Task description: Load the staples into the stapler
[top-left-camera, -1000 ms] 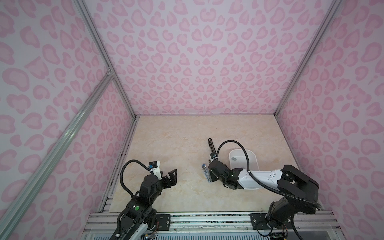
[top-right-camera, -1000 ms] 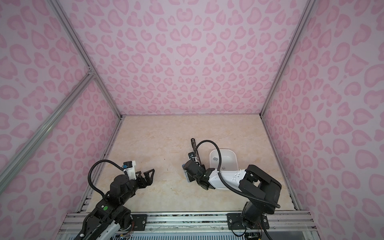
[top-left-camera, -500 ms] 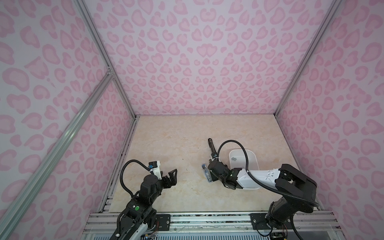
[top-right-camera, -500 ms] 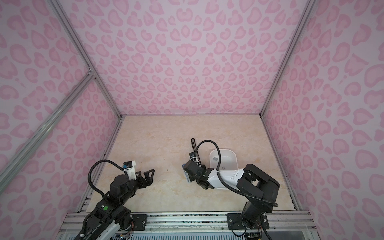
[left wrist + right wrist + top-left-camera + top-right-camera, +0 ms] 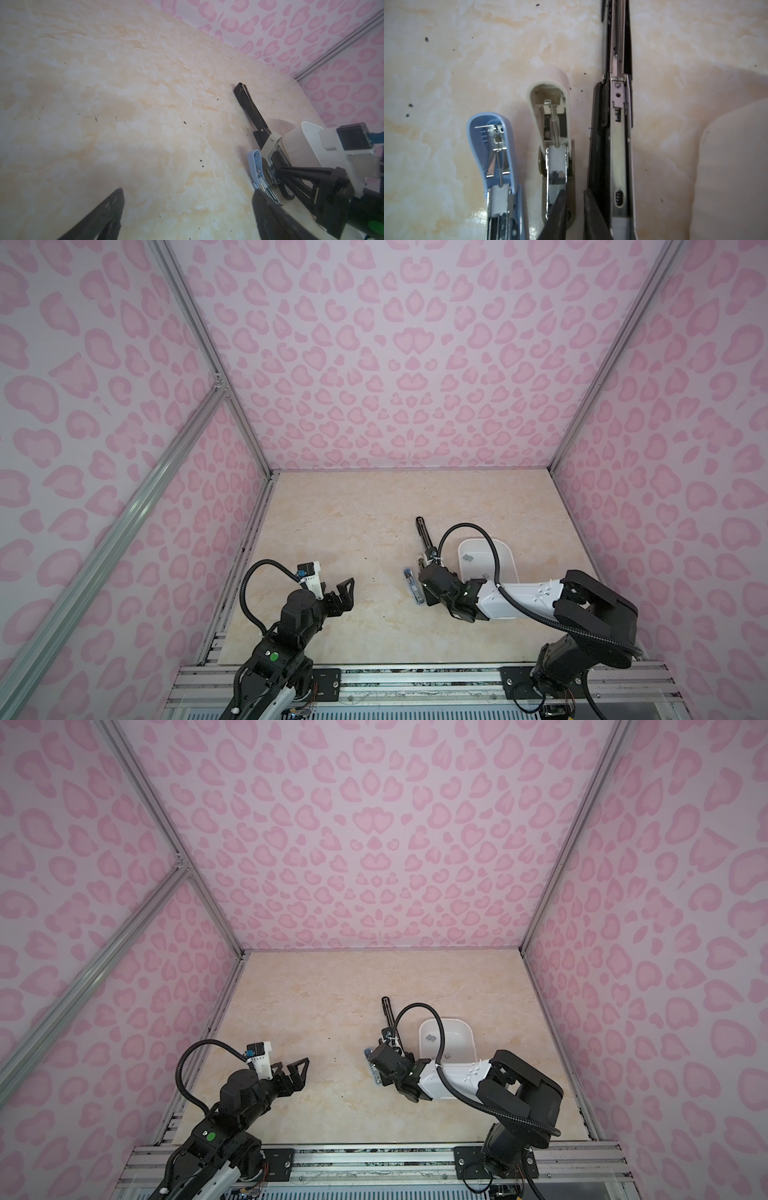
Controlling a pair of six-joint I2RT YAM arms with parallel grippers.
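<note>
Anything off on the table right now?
Nothing damaged or spilled. The blue stapler, cream stapler and black stapler all lie hinged open side by side. Only oddity: dark specks scattered over the tabletop.

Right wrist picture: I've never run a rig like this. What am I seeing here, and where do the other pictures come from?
That camera rides on the right arm. The right gripper, fingers nearly together with nothing visible between them, is at three opened staplers on the table: blue stapler, cream stapler, long black stapler. Both top views look down on the whole cell. The left wrist picture shows the left gripper open and empty. The staples lie in the white tray.
</note>
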